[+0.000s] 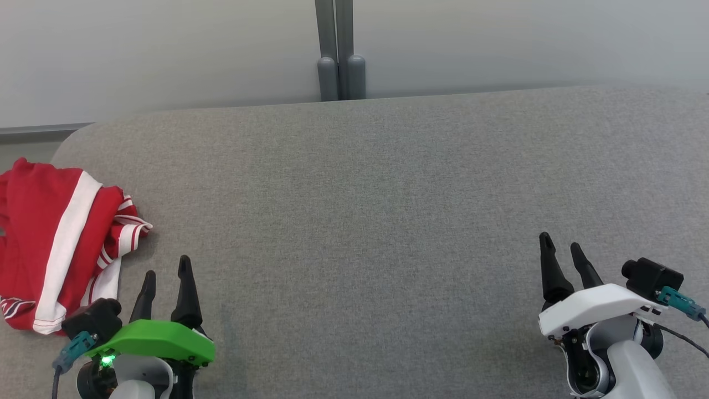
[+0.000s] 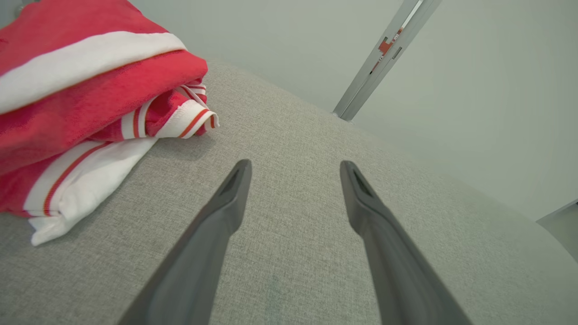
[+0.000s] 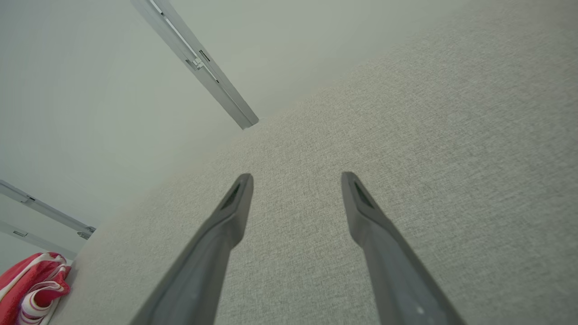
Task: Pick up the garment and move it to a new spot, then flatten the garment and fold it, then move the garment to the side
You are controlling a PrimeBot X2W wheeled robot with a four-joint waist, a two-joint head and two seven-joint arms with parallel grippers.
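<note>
You have a broad grey fabric surface (image 1: 365,194) in front of you, bare across its middle and right. The garment (image 1: 55,244), red with white bands, lies bunched at the far left of that surface, up against the rounded left edge. Whether any of it hangs over that edge you cannot tell from here. The heap's long side runs roughly from the near edge toward the far one, and its broad white band follows that same line at a slight slant.

The relation to work from is sideways. The garment lies to the left of your left gripper (image 1: 167,266) and a little ahead of it, just beside but not touching. Your right gripper (image 1: 560,240) sits low on the right, well apart from the cloth, with the whole open stretch of surface between them. The left arm is plainly the nearer one.

Both grippers stand with their fingers spread wide, and nothing is between them. Both point up the surface, not at the cloth, so I judge the left one must swing leftward before it can close on anything.

In the left wrist view, the nearest piece is the striped cuff (image 2: 189,119), which sticks out of the heap toward the fingers. A white hem lies flat on the surface below it.
</note>
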